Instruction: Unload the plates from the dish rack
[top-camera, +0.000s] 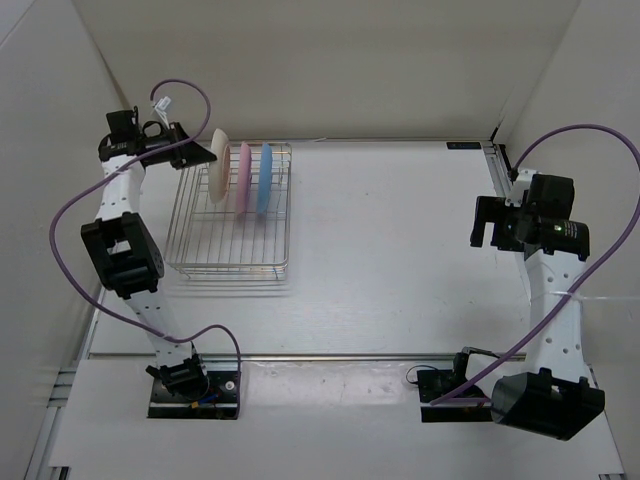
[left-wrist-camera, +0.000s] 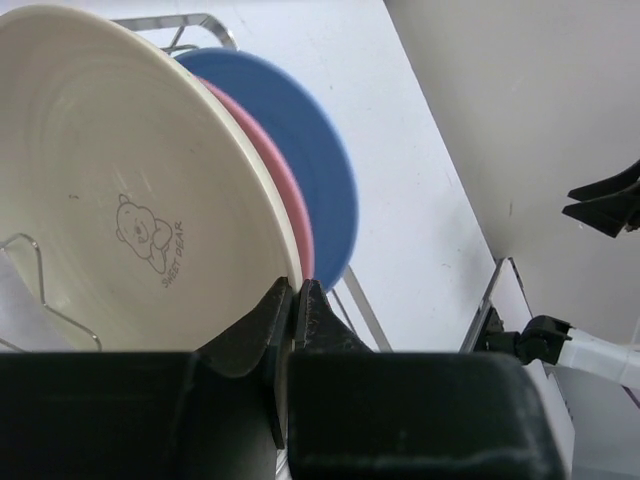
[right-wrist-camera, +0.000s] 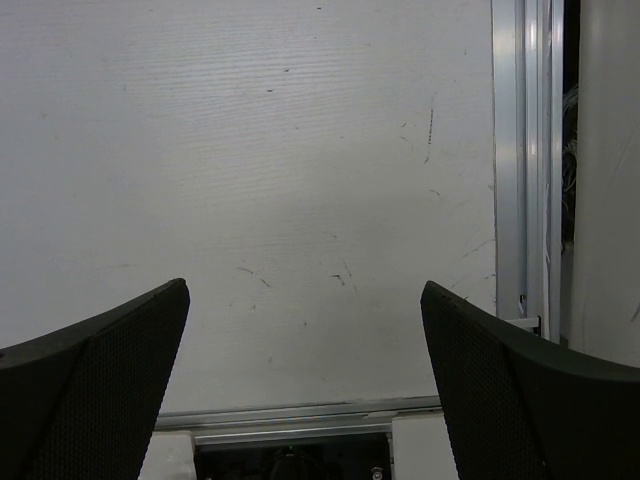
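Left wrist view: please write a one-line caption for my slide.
Left pincer shut on the cream plate at its rim; pink plate and blue plate stand behind it in the dish rack.

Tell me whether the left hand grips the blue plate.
No, the left hand pinches the cream plate by its rim; the blue plate stands behind the pink plate.

Walls: plain white panels (top-camera: 330, 60) enclosed the workspace at the back and both sides.
Table: white matte top (top-camera: 400, 240), faintly scuffed.
Rail: silver metal strip (right-wrist-camera: 520, 150) along the table's edge.
Light: even, soft shadows.
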